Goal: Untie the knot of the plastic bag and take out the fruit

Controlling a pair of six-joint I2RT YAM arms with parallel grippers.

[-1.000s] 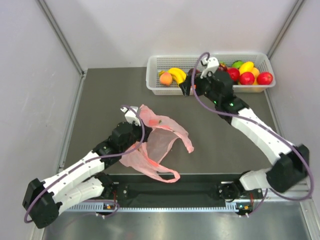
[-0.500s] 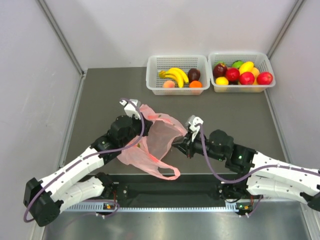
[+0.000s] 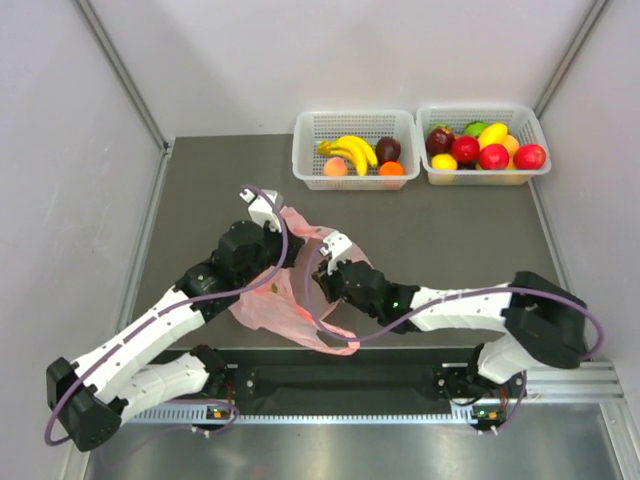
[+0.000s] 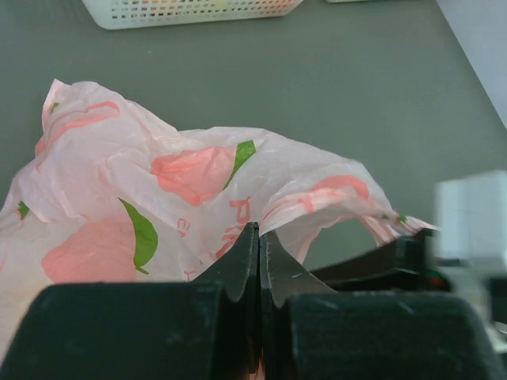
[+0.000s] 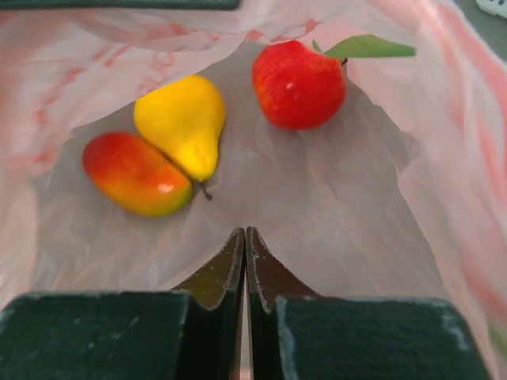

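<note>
Plastic bag (image 3: 262, 306) lies near the front of a dark grey table (image 3: 470, 240) walled by pale panels (image 3: 300, 50). Left gripper (image 4: 259, 237) pinches its rim; right gripper (image 5: 245, 237), closed and empty, sits inside facing the fruit (image 5: 181, 119).

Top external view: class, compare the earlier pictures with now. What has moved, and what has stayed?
The right gripper swung from the far left-hand white mesh basket back toward the robot and into the thin pink plastic bag, jaws shut, gripping no fruit. The red apple, yellow pear and orange-red oval fruit lie ahead of it. The left gripper stays shut on the bag's edge.
</note>
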